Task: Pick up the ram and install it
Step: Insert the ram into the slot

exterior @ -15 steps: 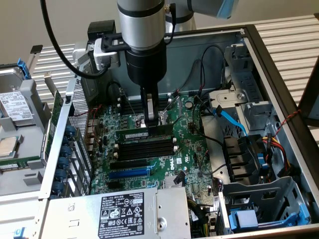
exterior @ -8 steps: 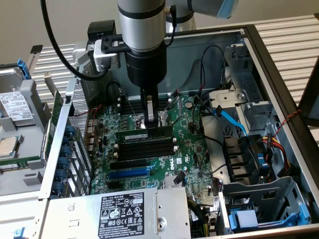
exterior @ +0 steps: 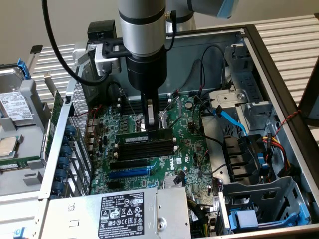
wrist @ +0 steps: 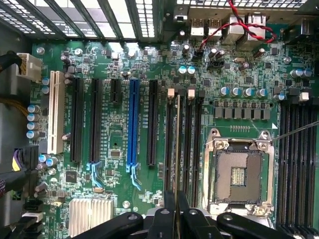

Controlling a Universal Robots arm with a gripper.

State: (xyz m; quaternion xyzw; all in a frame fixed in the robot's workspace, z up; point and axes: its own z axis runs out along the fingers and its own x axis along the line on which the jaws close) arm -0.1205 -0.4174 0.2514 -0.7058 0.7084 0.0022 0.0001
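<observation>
The end effector (exterior: 150, 122) squeezes the ram (exterior: 137, 137), already picked up. Black slots (exterior: 144, 151) sit just under it; I think it's not clicked in.

Bright even light, blown-out glare through the vent slats (wrist: 124, 20), darker shade inside the case (exterior: 194, 47)

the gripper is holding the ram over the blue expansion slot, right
Not quite. The gripper does hold the ram, but over the black memory slots beside the CPU socket, not the blue expansion slot. The wrist view shows the ram edge-on in line with the black slots, and the blue slot lies apart from it.
</observation>
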